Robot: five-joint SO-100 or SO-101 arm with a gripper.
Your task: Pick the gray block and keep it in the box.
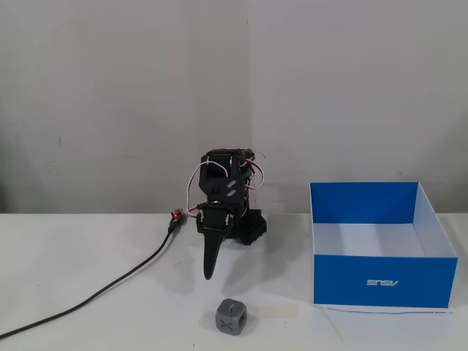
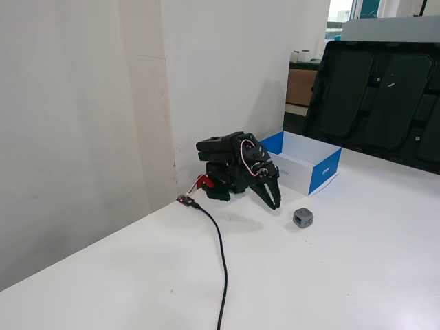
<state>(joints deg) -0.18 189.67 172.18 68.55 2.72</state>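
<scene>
The gray block (image 1: 231, 316) sits on the white table near the front edge, in front of the arm and slightly right of it; it also shows in the other fixed view (image 2: 302, 218). The blue box (image 1: 380, 281) with a white inside stands open to the right of the arm, and nothing shows in the visible part of its interior; in the other fixed view it lies behind the arm (image 2: 328, 172). The arm is folded down at rest. My gripper (image 1: 209, 272) points down at the table with its jaws together, empty, a short way behind and left of the block (image 2: 275, 203).
A black cable (image 1: 110, 289) runs from the arm's base across the table to the left front. A white wall stands right behind the arm. Large black panels (image 2: 385, 96) lean at the far side beyond the box.
</scene>
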